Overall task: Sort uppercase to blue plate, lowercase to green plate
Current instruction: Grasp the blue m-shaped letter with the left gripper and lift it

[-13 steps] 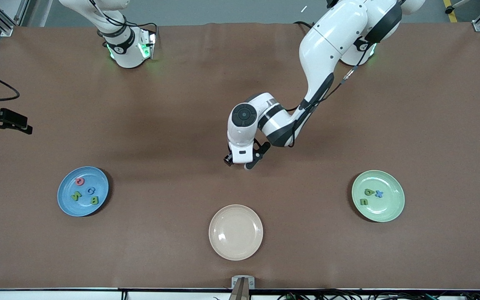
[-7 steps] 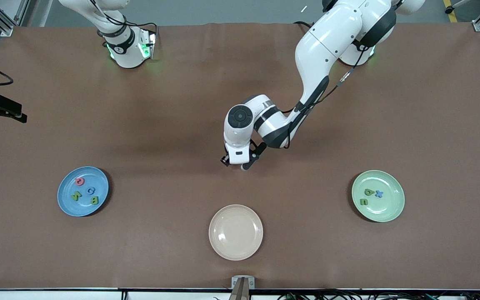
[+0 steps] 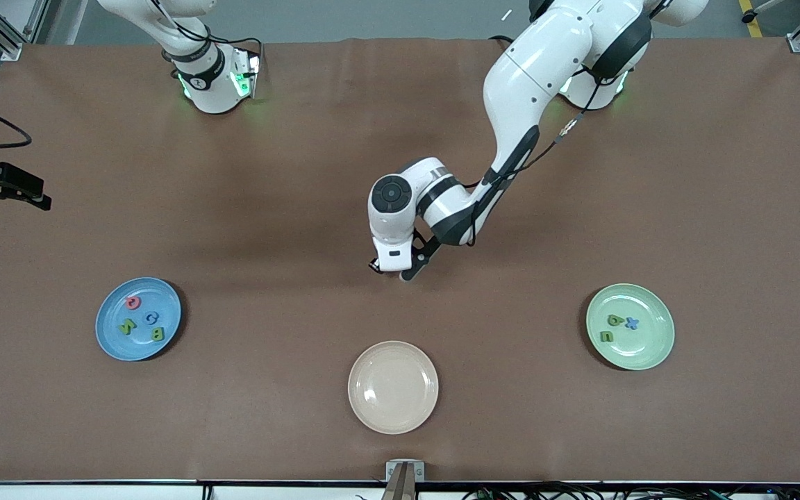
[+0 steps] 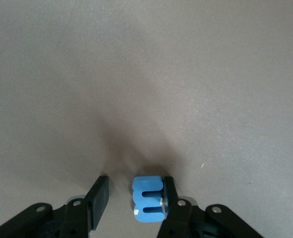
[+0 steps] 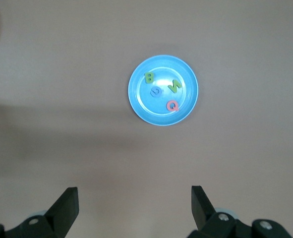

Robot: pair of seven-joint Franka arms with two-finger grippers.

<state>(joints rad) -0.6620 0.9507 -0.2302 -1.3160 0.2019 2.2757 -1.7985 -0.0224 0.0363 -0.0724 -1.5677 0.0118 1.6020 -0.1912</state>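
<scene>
The blue plate (image 3: pixel 112 344) holds the pink-red Q (image 3: pixel 133 302), blue G (image 3: pixel 152 318), green N (image 3: pixel 127 326) and green B (image 3: pixel 157 335). The green plate (image 3: pixel 650 347) holds the green q-shaped letter (image 3: pixel 614 320), blue x (image 3: pixel 632 323) and green n (image 3: pixel 606 336). My left gripper (image 3: pixel 393 269) is low over the bare table middle. In the left wrist view it (image 4: pixel 135 187) is open around the blue m (image 4: pixel 148 199), which touches one finger, with a gap to the other. My right gripper (image 3: pixel 4 191) is open and empty, waiting high at the right arm's end; its wrist view shows the blue plate (image 5: pixel 141 104).
An empty cream-beige plate (image 3: pixel 393 387) sits between the two other plates, nearer the front camera than my left gripper. A small metal fixture (image 3: pixel 404 472) sits at the table's front edge.
My left arm has shifted slightly toward the right arm's end of the table. My right gripper has wavered a little at the table's end. The letters on the plates have not moved.
</scene>
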